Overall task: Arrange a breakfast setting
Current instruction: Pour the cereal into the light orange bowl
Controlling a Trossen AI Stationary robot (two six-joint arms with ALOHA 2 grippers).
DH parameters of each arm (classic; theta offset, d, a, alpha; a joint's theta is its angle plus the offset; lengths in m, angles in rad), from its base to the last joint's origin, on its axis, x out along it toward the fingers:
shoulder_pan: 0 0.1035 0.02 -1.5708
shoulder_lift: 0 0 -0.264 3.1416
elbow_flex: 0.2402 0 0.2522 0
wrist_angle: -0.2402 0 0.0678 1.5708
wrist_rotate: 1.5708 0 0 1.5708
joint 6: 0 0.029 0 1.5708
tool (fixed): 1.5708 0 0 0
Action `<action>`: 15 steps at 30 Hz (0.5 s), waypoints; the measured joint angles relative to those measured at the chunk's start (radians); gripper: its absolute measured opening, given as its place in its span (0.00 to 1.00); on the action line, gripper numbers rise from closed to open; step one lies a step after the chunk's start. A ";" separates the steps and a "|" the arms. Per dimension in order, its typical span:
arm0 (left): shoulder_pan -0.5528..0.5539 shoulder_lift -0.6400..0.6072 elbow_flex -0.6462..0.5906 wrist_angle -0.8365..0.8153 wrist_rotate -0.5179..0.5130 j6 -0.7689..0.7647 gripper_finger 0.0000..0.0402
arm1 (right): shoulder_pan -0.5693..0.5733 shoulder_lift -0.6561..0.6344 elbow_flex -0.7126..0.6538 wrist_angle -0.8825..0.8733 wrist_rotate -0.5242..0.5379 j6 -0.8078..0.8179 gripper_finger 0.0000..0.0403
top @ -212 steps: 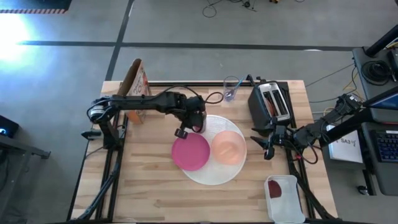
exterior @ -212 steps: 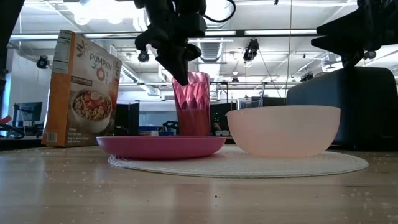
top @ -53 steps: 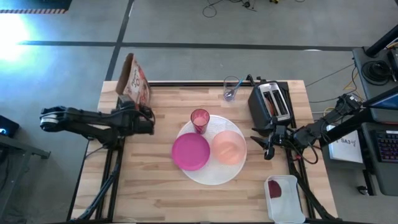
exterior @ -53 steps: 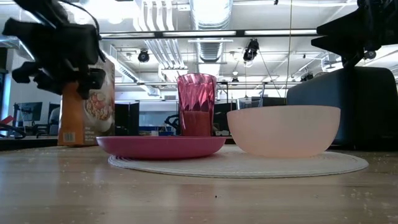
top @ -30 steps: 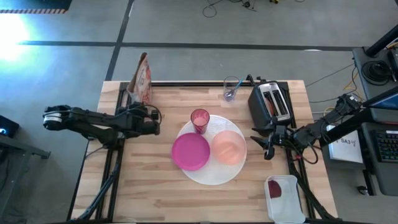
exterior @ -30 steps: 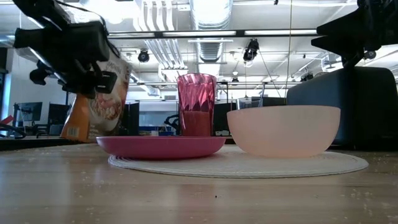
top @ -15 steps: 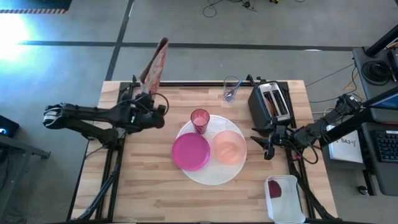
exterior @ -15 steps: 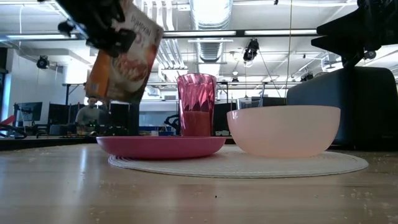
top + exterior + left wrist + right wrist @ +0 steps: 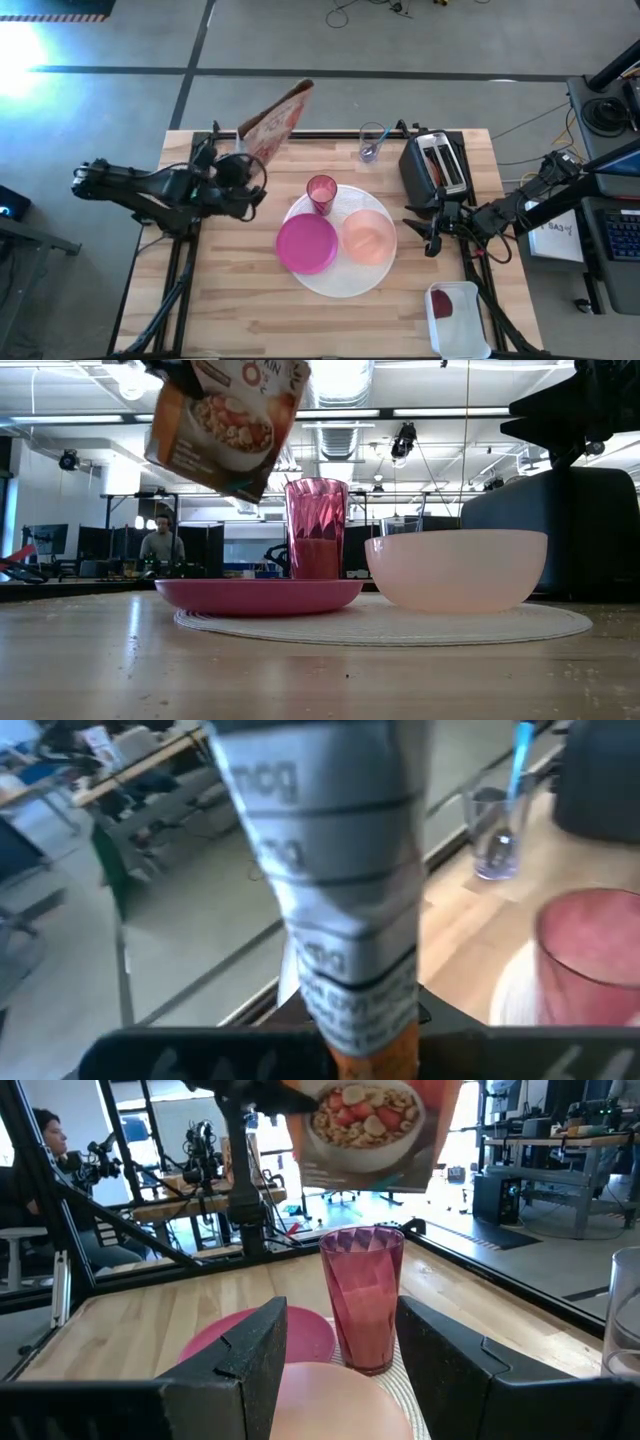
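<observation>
Left gripper (image 9: 238, 183), upper left of the high view: jaws clamped on the narrow side of a cereal box (image 9: 275, 122), which is lifted clear of the table (image 9: 230, 300) and tilted, its top leaning toward the upper centre of the frame. Right gripper (image 9: 432, 236), right of centre: jaws apart, holding nothing, parked just right of the setting. White placemat (image 9: 345, 283), centre of the high view: laid, carrying the rest. Magenta plate (image 9: 306, 244): resting on its left part. Peach bowl (image 9: 368, 237): on its right part, touching or nearly touching the magenta plate; appears empty. Pink cup (image 9: 322, 190): upright at the white placemat's upper edge, between and above the two. Spoon (image 9: 377, 143): teal handle standing in a clear glass (image 9: 372, 141) near the table's upper edge, apart from the setting. Toaster (image 9: 436, 165) and white tub (image 9: 457, 318): along the right side. Status, as judged: placemat, plate, bowl and cup placed; the box likely headed for the bowl; spoon not yet laid.
</observation>
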State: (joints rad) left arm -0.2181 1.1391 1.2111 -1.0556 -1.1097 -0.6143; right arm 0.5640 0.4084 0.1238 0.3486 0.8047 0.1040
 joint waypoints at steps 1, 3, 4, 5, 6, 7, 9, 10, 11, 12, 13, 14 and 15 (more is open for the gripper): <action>-0.016 0.002 0.024 -0.046 0.002 -0.023 0.00 | 0.000 0.000 0.000 0.000 0.000 0.000 0.44; -0.044 0.008 0.073 -0.146 0.010 -0.080 0.00 | 0.000 0.000 0.000 0.000 0.000 0.000 0.44; -0.056 0.013 0.100 -0.195 0.025 -0.114 0.00 | 0.000 0.000 0.000 0.000 0.000 0.000 0.44; -0.067 0.018 0.127 -0.240 0.046 -0.145 0.00 | 0.000 0.000 0.000 0.000 0.000 0.000 0.44; -0.077 0.023 0.151 -0.274 0.074 -0.169 0.00 | 0.000 0.000 0.000 0.000 0.000 0.000 0.44; -0.089 0.030 0.175 -0.300 0.104 -0.184 0.00 | 0.000 0.000 0.000 0.000 0.000 0.000 0.44; -0.111 0.043 0.218 -0.327 0.164 -0.196 0.00 | 0.000 0.000 0.000 0.000 0.000 0.000 0.44; -0.125 0.049 0.237 -0.336 0.193 -0.200 0.00 | 0.000 0.000 0.000 0.000 0.000 0.000 0.44; -0.137 0.056 0.255 -0.345 0.217 -0.205 0.00 | 0.000 0.000 0.000 0.000 0.000 0.000 0.44; -0.147 0.064 0.272 -0.354 0.233 -0.213 0.00 | 0.000 0.000 0.000 0.000 0.000 0.000 0.44; -0.157 0.072 0.288 -0.362 0.242 -0.219 0.00 | 0.000 0.000 0.000 0.000 0.000 0.000 0.44; -0.168 0.082 0.307 -0.377 0.244 -0.232 0.00 | 0.000 0.000 0.000 0.000 0.000 0.000 0.44; -0.178 0.092 0.327 -0.397 0.247 -0.249 0.00 | 0.000 0.000 0.000 0.000 0.000 0.000 0.44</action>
State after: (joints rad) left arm -0.3963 1.2306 1.5382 -1.4526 -0.8628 -0.8634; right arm 0.5644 0.4084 0.1238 0.3485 0.8047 0.1040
